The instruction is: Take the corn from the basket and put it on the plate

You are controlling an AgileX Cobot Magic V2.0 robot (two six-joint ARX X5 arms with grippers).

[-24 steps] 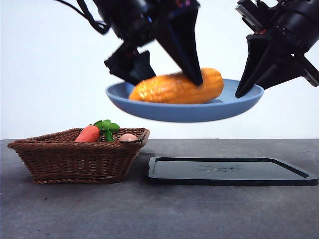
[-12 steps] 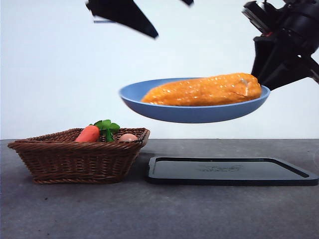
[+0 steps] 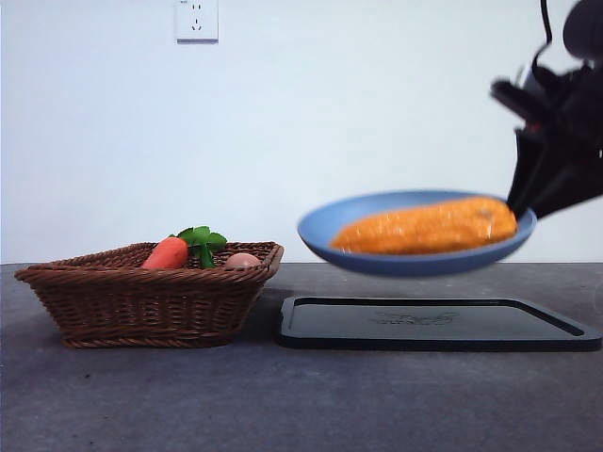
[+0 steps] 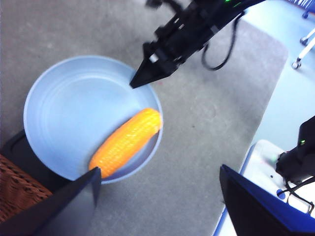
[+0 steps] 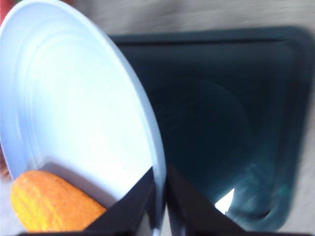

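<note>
Setting: a grey tabletop [image 3: 141,395] before a plain white wall, a socket plate [image 3: 196,19] at 12 o'clock above the basket.

Plate: the light-blue plate [image 3: 415,262] hangs in the air over the black tray [image 3: 438,325], lower and further toward 3 o'clock than half a second ago.

Corn: the corn [image 3: 429,226] lies lengthwise in the plate, along its rim on the side toward the right gripper (out of the basket, nothing gripping it).

Right gripper: the right gripper [image 5: 160,196] has its jaws pinched shut on the plate's rim, one inside and one outside, at the plate's 3 o'clock edge in the front view.

Left gripper: the left gripper [image 4: 157,196] has pulled up and away out of the front view; its jaws stand wide apart and empty, looking down on the plate.

Basket: the wicker basket [image 3: 151,301] sits at 9 o'clock of the tray, holding a carrot [image 3: 167,253] and a pale egg [image 3: 242,260].

Reading: the corn's transfer looks done; what remains is probably setting the plate down level, lest the cob roll off.
</note>
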